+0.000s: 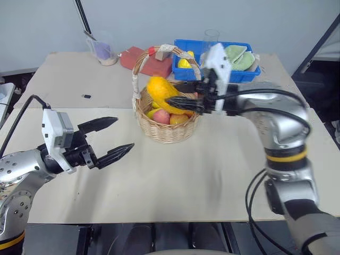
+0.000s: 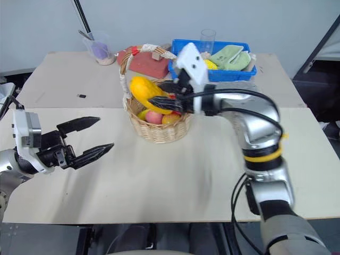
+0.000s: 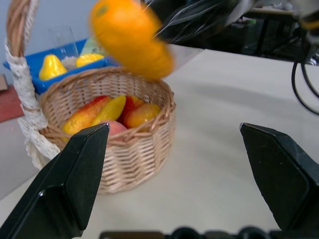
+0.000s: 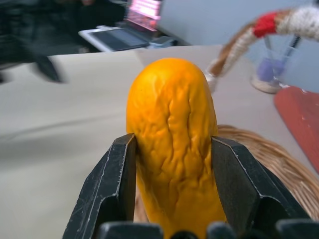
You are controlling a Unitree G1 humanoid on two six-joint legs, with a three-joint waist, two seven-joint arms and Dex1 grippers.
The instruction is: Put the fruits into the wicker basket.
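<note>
2 arms raised, right pincer (image 4: pixel 172 199) clamping mango (image 4: pixel 172 144) above wicker basket (image 1: pixel 166 130), left pincer (image 1: pixel 114 139) spread apart, level.

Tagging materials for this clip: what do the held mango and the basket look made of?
Mango: probably moulded plastic or foam, matte orange skin with wrinkled creases, clamped in the right gripper. Wicker basket: woven tan cane, visible weave; handle wrapped in white cord.
</note>
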